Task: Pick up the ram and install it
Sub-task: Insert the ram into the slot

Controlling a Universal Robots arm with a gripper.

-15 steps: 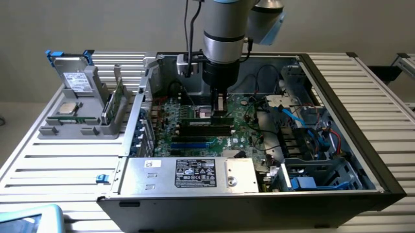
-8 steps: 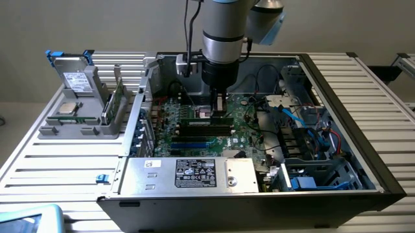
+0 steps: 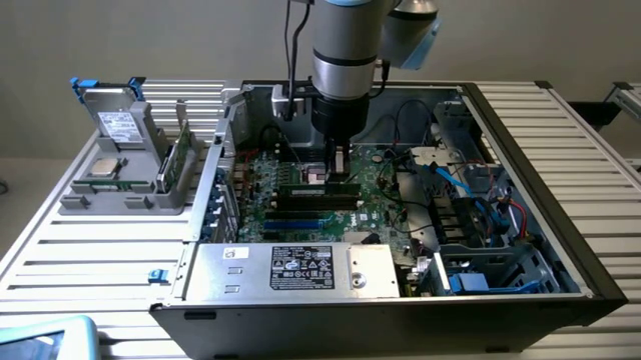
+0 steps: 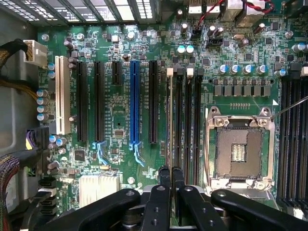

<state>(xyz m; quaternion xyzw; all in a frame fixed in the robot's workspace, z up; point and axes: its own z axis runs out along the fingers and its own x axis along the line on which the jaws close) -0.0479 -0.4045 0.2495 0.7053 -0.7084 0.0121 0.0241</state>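
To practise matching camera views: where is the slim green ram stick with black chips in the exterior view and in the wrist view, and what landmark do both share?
Exterior view: the slim green ram stick stands in the black memory slots, just under the gripper.
Wrist view: the ram stick shows edge-on as a thin line, pinched by the gripper.
Shared landmark: the long blue expansion slot.

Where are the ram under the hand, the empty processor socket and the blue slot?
ram (image 3: 312, 190), exterior view, middle of its green side.
processor socket (image 4: 239, 151), wrist view, bare contact field at its centre.
blue slot (image 4: 134, 103), wrist view, middle of its length.
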